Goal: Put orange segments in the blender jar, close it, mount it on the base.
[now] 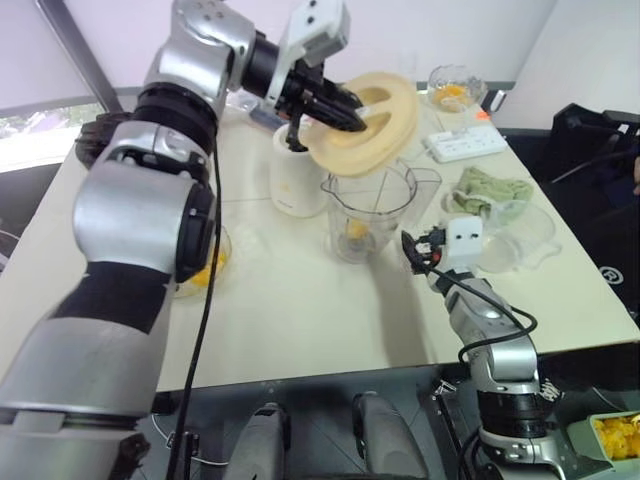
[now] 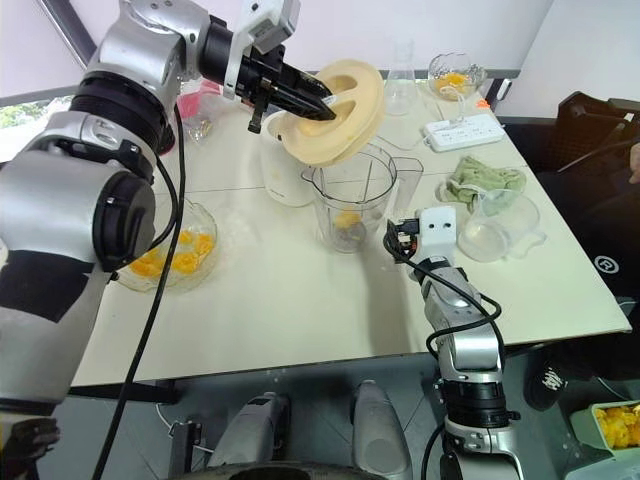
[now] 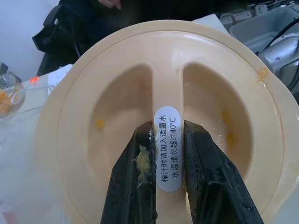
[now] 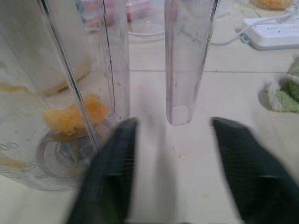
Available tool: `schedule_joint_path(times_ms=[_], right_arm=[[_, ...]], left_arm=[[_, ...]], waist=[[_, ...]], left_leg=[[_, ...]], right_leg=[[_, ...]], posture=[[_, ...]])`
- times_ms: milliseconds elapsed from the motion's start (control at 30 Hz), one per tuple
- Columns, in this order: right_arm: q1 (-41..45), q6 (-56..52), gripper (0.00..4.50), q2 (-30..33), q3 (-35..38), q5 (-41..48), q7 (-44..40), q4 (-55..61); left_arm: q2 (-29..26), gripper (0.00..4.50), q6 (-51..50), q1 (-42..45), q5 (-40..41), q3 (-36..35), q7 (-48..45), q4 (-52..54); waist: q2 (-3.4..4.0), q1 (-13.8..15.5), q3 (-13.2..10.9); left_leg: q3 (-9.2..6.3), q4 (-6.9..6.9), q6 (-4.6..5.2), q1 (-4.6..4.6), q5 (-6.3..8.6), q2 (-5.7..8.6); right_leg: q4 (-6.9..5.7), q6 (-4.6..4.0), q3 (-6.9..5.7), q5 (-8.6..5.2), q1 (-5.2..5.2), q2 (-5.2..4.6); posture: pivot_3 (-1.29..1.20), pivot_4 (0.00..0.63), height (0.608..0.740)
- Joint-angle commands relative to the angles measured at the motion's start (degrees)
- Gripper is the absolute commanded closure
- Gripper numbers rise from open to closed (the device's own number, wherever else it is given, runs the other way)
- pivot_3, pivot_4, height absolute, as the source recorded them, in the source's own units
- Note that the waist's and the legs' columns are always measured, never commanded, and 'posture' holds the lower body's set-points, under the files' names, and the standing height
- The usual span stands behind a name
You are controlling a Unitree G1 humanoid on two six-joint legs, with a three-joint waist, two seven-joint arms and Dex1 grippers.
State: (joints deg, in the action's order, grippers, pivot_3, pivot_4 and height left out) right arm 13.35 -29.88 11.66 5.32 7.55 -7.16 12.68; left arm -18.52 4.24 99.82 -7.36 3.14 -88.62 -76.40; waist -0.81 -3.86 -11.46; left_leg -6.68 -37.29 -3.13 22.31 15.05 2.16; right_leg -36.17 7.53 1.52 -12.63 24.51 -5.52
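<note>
Your left claw (image 1: 345, 108) grips the lid (image 1: 372, 122) by its ridge, tilted just above the jar (image 1: 366, 212) for capping, while your right claw (image 4: 170, 154) stands open just short of the handle (image 4: 182, 60), segments (image 4: 74, 114) inside.

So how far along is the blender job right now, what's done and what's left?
Done: some orange segments already lie at the bottom of the blender jar.

In hand: the left gripper is shut on the grip bar of the cream lid, holding it tilted above the open jar. The right gripper stands open just short of the jar's handle.

Left: seating the lid, then mounting the jar on the base behind it.
</note>
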Motion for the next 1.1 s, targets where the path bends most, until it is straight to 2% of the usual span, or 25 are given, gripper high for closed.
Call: schedule_joint_path(times_ms=[33, 233, 433, 833, 933, 1067, 1100], right_arm=[[2.06, 0.49, 0.61, 0.46, 0.86, -0.29, 0.68, 2.0], [6.29, 1.53, 0.61, 0.62, 1.23, -0.2, 0.81, -1.71], [12.47, 6.38, 0.61, 0.35, 1.12, -1.13, 0.91, -12.2], [19.25, 14.49, 0.61, 0.87, 1.68, -1.79, 0.8, -26.56], [19.9, 15.95, 1.45, 1.04, 1.72, -1.93, 0.54, -28.21], [20.16, 16.1, 3.39, 0.93, 1.75, -1.84, 0.48, -28.64], [19.93, 15.82, 3.39, 0.83, 1.77, -1.66, 0.44, -28.34]], left_arm=[[-0.52, 4.24, 0.18, 0.92, 1.57, -1.23, -0.01, 2.17], [-0.53, 4.24, 0.22, 0.81, 1.8, -1.12, -0.27, 2.28], [-0.92, 4.24, 0.11, 0.73, 1.84, -1.11, -0.39, 2.44], [-1.87, 4.24, -0.27, 0.03, 2.26, -1.19, -1.52, 3.38], [-1.94, 4.24, -0.31, -0.17, 2.35, -1.2, -1.51, 3.58], [-2.06, 4.24, -0.44, -0.35, 2.43, -1.13, -1.57, 3.7], [-2.06, 4.24, -0.55, -0.46, 2.41, -1.0, -1.78, 3.67]], waist=[[0.0, -0.02, 0.0], [0.0, 0.0, 0.0], [0.0, -0.11, 0.0], [0.01, -0.17, 0.0], [0.01, -0.18, 0.0], [0.02, -0.13, 0.0], [0.02, -0.13, 0.0]], left_leg=[[0.0, 0.0, 0.0, 0.0, 0.0, 0.0], [0.0, 0.0, 0.0, 0.0, 0.0, 0.0], [0.02, 0.0, 0.0, -0.01, 0.0, 0.0], [0.02, 0.01, 0.0, -0.01, 0.0, 0.0], [0.02, 0.01, 0.0, -0.01, 0.0, 0.0], [0.02, 0.01, 0.0, -0.01, 0.0, 0.0], [0.02, 0.0, 0.0, -0.01, 0.0, 0.0]], right_leg=[[0.0, 0.0, 0.0, 0.0, 0.0, 0.0], [0.0, 0.0, 0.0, 0.0, 0.0, 0.0], [-0.01, -0.01, 0.01, 0.0, 0.01, 0.0], [-0.05, -0.01, 0.01, 0.01, 0.04, 0.0], [-0.05, -0.01, 0.01, 0.01, 0.04, 0.0], [-0.05, -0.01, 0.01, 0.01, 0.04, 0.0], [-0.05, -0.01, 0.01, 0.01, 0.04, 0.0]], posture=[[0.0, 0.15, 0.74], [0.0, 0.15, 0.74], [0.0, 0.15, 0.74], [0.0, 0.15, 0.74], [0.0, 0.15, 0.74], [0.0, 0.15, 0.74], [0.0, 0.15, 0.74]])
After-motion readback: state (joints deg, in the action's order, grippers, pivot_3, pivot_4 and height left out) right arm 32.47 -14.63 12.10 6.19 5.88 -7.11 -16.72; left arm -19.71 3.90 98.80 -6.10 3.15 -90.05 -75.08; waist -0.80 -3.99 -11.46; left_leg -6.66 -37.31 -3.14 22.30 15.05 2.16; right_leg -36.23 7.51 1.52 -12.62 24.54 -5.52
